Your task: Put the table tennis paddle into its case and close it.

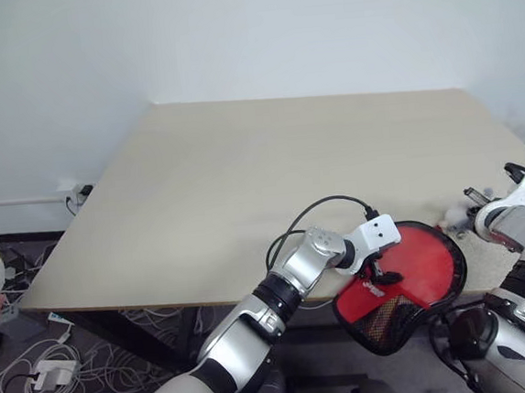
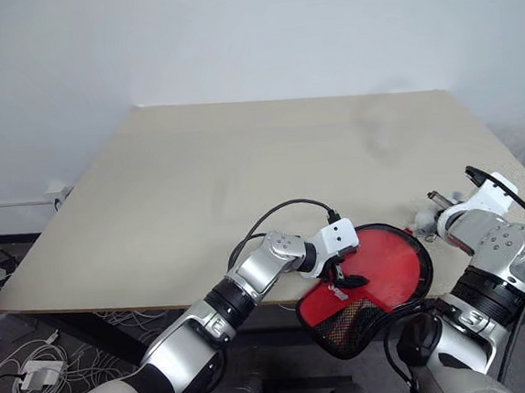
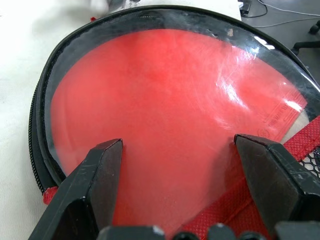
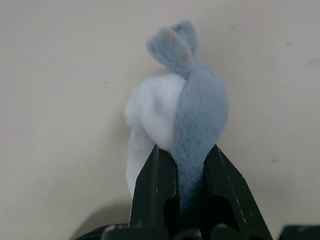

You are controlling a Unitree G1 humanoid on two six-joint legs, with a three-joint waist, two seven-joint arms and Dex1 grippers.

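Currently the paddle (image 3: 165, 110) sits inside the case (image 1: 399, 281), its red face showing through the clear plastic window, with the zip track running along the black edge. The case lies at the near edge of the table (image 1: 243, 189), toward its right corner, with the mesh end hanging past the rim. That overhang is a concern: the case could tip off if pushed.

My left gripper (image 3: 177, 165) stands spread wide over the case, both fingertips over the red face, holding nothing. I judge it is posted there to pin the case down while the zip is worked. Whether the fingertips touch the plastic I cannot tell.

My right gripper (image 4: 182, 172) is clamped on a small soft plush tuft (image 4: 177, 110), grey-blue and white, close above the table near the right edge. It looks like the zip pull's charm, though the link to the zip is hidden.

Insertion appears complete; closing is not. The case mouth stands open.
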